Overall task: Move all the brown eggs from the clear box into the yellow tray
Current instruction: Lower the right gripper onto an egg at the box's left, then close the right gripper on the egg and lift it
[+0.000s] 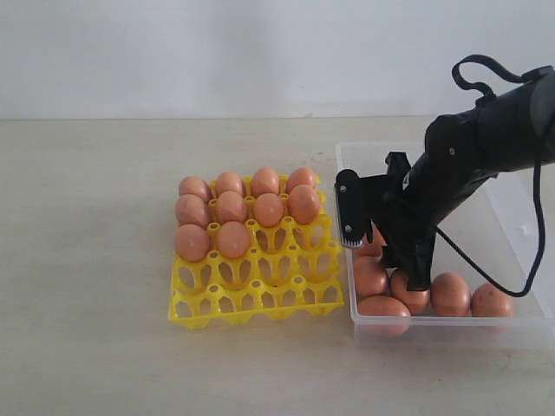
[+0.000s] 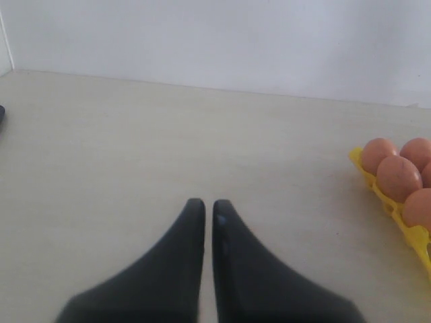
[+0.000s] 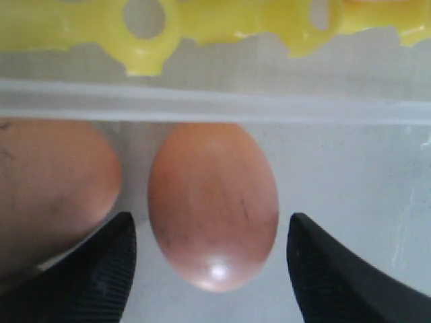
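Observation:
The yellow tray (image 1: pixel 260 295) holds several brown eggs (image 1: pixel 232 208) in its far rows; the near cups stand bare. To its right, the clear box (image 1: pixel 520 225) has several more eggs (image 1: pixel 450 293) along its near wall. My right gripper (image 1: pixel 381 243) reaches down into the box by the wall nearest the tray. It is open, and one speckled egg (image 3: pixel 212 202) lies between its fingertips (image 3: pixel 108 269) with a gap on each side. Beside it lies a second egg (image 3: pixel 54 182). My left gripper (image 2: pixel 209 205) hovers shut and empty over bare table, with the tray's corner (image 2: pixel 397 208) off to one side.
The box's frosted wall (image 3: pixel 215 108) runs between the framed egg and the yellow tray (image 3: pixel 148 27). A black cable (image 1: pixel 486 277) from the right arm loops down over the box. A pale wall stands behind the beige table (image 1: pixel 87 260).

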### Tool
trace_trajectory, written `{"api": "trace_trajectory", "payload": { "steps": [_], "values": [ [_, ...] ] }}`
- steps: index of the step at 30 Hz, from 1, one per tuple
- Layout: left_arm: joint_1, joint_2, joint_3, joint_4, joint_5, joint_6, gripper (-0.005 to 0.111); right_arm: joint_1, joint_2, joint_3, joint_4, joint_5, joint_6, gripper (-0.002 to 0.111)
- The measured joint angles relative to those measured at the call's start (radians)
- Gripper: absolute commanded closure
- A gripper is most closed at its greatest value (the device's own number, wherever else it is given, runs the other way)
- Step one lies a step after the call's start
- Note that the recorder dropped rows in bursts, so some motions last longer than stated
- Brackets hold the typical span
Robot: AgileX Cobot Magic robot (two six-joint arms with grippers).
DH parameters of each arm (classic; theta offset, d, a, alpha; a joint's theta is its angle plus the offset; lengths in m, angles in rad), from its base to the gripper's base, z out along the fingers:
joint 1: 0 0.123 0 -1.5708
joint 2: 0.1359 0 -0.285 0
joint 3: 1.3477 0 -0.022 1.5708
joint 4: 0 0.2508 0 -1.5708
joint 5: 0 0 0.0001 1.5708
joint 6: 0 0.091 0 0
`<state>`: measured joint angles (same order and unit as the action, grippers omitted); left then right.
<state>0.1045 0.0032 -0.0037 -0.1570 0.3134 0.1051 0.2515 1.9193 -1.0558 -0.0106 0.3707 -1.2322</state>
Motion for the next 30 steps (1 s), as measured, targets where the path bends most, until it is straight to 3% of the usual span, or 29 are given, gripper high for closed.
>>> {"api": "trace_trajectory", "payload": {
  "steps": [8, 19, 30],
  "values": [
    [0.0, 0.0, 0.0, 0.0, 0.0, 0.0, 0.103, 0.0, 0.004, -0.002, 0.0, -0.013, -0.004, 0.052],
    [0.0, 0.0, 0.0, 0.0, 0.0, 0.0, 0.103, 0.0, 0.01, -0.002, 0.0, -0.015, -0.004, 0.107],
    [0.0, 0.0, 0.0, 0.0, 0.0, 0.0, 0.103, 0.0, -0.006, -0.002, 0.004, -0.034, 0.269, 0.108]
  ]
}}
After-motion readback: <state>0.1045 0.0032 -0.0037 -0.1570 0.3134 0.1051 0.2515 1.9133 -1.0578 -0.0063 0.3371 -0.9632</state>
